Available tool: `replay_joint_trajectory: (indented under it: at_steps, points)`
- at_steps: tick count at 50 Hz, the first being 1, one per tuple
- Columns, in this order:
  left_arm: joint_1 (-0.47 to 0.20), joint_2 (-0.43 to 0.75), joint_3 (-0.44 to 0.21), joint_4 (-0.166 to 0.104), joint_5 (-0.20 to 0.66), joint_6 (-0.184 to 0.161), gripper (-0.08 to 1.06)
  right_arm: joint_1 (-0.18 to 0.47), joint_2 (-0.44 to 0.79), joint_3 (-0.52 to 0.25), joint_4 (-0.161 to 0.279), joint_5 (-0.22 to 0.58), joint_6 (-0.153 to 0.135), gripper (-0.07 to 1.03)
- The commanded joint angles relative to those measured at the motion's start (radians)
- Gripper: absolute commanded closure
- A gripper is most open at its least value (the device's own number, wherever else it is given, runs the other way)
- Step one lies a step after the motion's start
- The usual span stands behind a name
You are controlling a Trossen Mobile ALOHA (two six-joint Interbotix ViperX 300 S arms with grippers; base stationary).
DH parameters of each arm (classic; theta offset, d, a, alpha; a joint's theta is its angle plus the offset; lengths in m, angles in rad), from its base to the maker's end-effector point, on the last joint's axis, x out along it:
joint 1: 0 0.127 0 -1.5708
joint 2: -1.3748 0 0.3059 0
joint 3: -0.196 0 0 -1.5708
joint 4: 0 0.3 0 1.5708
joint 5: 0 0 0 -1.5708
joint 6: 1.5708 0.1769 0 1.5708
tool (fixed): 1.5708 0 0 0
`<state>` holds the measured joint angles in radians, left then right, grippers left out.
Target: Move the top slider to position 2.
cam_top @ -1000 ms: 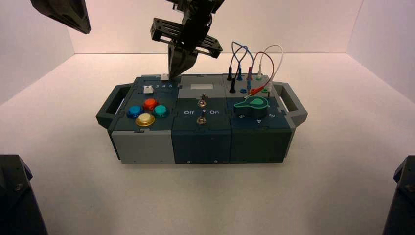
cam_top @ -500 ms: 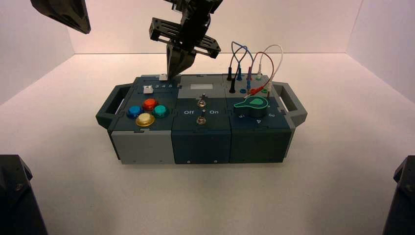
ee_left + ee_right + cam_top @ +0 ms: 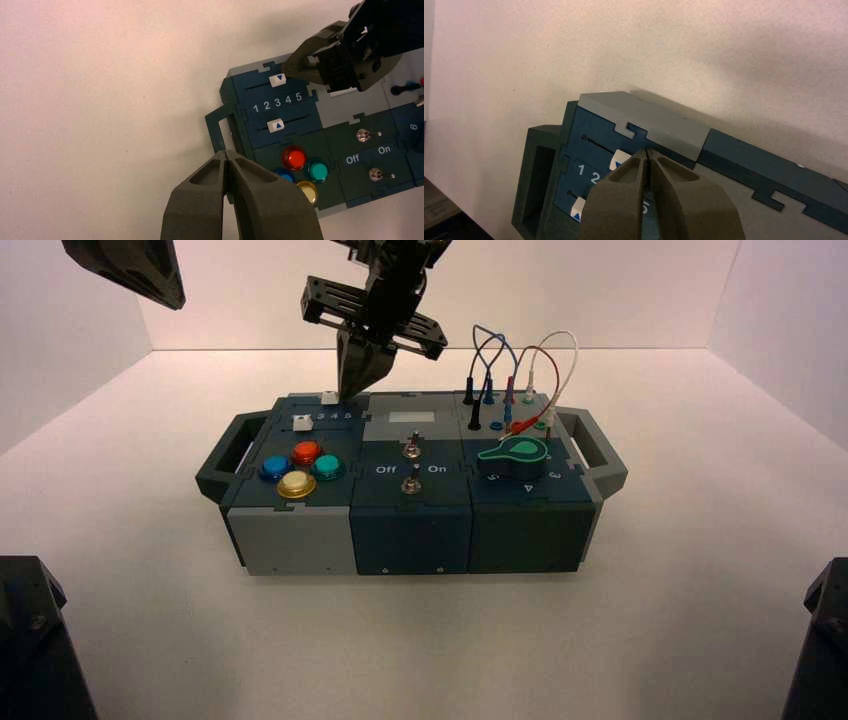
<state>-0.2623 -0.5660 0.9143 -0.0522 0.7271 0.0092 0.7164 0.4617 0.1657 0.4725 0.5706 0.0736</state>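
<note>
While near "4" [image 3: 288, 100], right gripper [image 3: 647, 153] beside slider [image 3: 277, 80]

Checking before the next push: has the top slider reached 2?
No, the top slider's knob sits nearer 3 and 4 than 2.

Top slider stands between 3 and 4

The top slider [image 3: 277, 80] is a small, white, blocky knob with a dark blue triangle marked on its upper face, the triangle pointing toward the row of numerals [image 3: 277, 102]. It sits upright in a thin, dark, straight slot that runs alongside that row, on a dark blue panel at the far left of the box [image 3: 410, 475]. Judged against the numerals in the left wrist view, the knob stands between 3 and 4, away from 2. The slot shows plainly on the side toward 1; in the right wrist view, part of the knob is hidden.
</note>
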Motion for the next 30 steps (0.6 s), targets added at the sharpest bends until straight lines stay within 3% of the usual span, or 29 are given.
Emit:
replay_joint_trajectory:
  at_steps: [1, 30]
  points:
    - [0.000, -0.005, -0.018, 0.002, -0.002, 0.003, 1.01, 0.021, -0.009, -0.026, 0.005, 0.005, 0.006, 0.98]
    - [0.000, -0.005, -0.020, 0.002, 0.002, 0.003, 1.01, 0.031, -0.002, -0.049, 0.005, 0.018, 0.009, 0.98]
